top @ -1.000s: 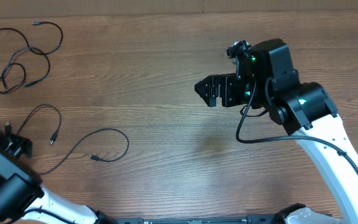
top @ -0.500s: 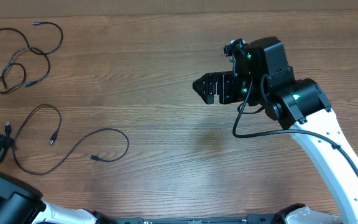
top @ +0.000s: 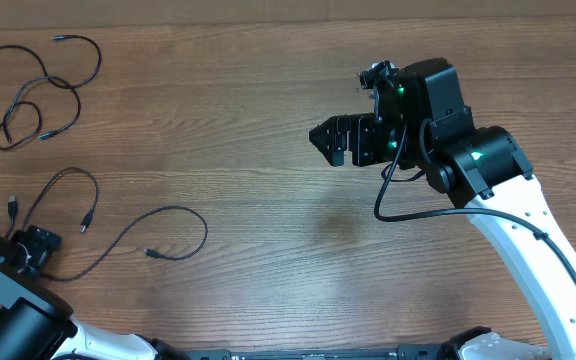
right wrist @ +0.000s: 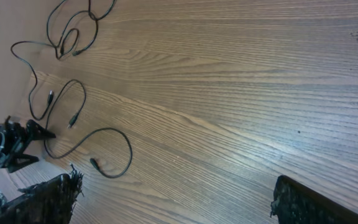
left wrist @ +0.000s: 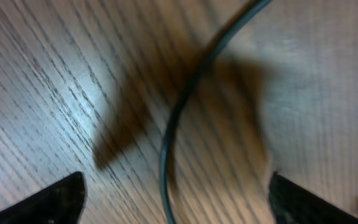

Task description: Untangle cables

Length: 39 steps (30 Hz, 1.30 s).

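Two open hands: my left hand (left wrist: 179, 198) straddles a loose strand of the cables (left wrist: 165, 155) on the worktop (top: 268, 260), my right hand (top: 323, 142) is empty far off it, so I'd best drop squarely, centre the strand and pinch gently.

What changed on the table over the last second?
The left gripper swung out toward the table's left edge, then came back right. It is now open with the near cable loop between its fingers, not clamped. The right gripper shifted slightly left, open and empty. The near loop and the other cables lie as before.
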### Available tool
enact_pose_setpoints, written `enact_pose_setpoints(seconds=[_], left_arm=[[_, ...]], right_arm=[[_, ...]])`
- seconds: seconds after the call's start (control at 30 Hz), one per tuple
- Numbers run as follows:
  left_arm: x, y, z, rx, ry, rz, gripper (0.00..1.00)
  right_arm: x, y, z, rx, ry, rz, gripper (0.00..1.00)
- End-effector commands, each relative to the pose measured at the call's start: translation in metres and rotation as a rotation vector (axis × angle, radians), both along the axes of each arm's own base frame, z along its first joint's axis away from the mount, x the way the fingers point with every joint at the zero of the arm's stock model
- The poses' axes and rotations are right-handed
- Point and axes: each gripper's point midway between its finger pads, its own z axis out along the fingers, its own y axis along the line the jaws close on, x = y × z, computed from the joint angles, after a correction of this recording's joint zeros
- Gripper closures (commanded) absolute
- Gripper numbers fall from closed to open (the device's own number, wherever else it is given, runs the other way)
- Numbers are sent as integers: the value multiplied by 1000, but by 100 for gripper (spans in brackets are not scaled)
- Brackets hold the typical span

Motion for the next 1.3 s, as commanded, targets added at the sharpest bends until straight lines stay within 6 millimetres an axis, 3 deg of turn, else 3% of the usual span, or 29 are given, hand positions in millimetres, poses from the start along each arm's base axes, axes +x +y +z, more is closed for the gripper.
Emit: enact_pose_setpoints(seconds=[0.0, 0.13, 0.23, 0.27, 0.57, 0.83, 1.03, 1.27], left_arm=[[-6, 0, -6, 37, 20, 13, 21], [-6, 2, -8, 55, 22, 13, 53], [-14, 7, -8, 84, 64, 16, 86], [-17, 9, -7, 98, 81, 18, 89], [-32, 34, 1, 232, 186, 10, 96], [-25, 42, 7, 214, 275, -481, 96], [-3, 52, 21, 244, 310, -762, 96], [6, 95, 59, 415, 387, -709, 96]], right_arm=[[2, -1, 2, -4, -13, -6, 0], [2, -1, 1, -5, -11, -6, 0], [1, -2, 1, -5, -9, -6, 0], [1, -2, 1, -5, -9, -6, 0], [-1, -3, -1, -11, 4, -6, 0], [-3, -3, -3, -16, 14, -6, 0], [-3, -3, -3, -16, 14, -6, 0], [-3, -3, -3, -14, 17, -8, 0]])
